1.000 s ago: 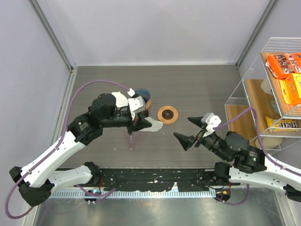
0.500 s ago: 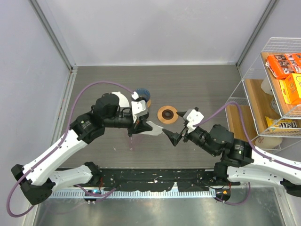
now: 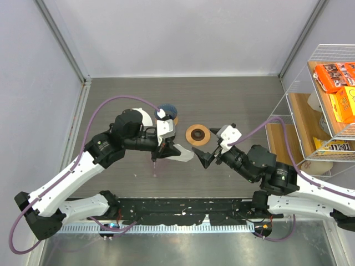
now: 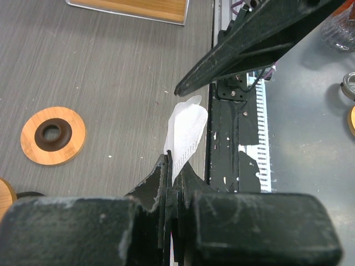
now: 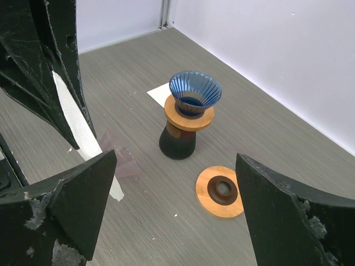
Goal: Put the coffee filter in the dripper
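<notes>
Left gripper (image 3: pixel 170 151) clamped on the coffee filter (image 3: pixel 184 154), held above mid-counter. Right gripper (image 3: pixel 206 159), jaws wide, has swung in from the right edge, tips now just beside the filter's free end. Probably a handover or spreading. Dripper (image 3: pixel 166 109) waits empty toward the far edge.

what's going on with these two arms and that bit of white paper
The left gripper is pinching the white coffee filter, holding it up off the table. The right gripper is open, its fingers right by the filter's free end but not closed on it. The blue dripper stands empty further back, so the filter is not in yet.
</notes>
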`<control>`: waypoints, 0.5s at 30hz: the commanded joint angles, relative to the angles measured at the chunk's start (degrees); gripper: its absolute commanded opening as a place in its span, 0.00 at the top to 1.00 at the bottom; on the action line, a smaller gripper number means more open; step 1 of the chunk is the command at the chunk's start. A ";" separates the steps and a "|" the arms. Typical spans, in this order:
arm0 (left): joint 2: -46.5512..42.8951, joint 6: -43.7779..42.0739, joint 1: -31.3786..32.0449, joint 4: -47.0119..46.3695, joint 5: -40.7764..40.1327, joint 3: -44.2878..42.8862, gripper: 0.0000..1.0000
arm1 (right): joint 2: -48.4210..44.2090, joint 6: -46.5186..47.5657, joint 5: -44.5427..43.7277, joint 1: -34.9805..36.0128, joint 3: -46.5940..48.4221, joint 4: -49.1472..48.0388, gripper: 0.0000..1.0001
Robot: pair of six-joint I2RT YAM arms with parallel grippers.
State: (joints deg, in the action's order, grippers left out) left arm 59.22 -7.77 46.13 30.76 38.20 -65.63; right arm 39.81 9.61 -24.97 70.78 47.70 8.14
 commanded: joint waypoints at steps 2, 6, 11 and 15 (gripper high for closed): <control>-0.25 -0.14 -0.07 -0.53 1.27 -1.00 1.00 | 1.06 0.68 3.60 0.14 2.31 0.82 0.05; -0.07 -0.05 -0.07 -0.44 0.74 -1.00 1.00 | 1.23 1.12 7.29 0.14 2.31 1.96 0.05; -0.07 0.04 -0.07 -0.53 0.65 -1.17 1.00 | 1.23 1.03 8.19 0.14 2.39 2.40 0.05; -0.16 0.21 -0.07 -0.62 0.48 -1.17 1.00 | 1.14 0.59 8.36 0.14 2.31 3.02 0.05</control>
State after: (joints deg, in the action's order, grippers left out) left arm 59.24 -7.75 46.11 30.76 38.20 -65.63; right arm 41.25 10.20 -17.80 70.78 47.90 11.46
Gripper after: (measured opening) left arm 0.042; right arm 0.952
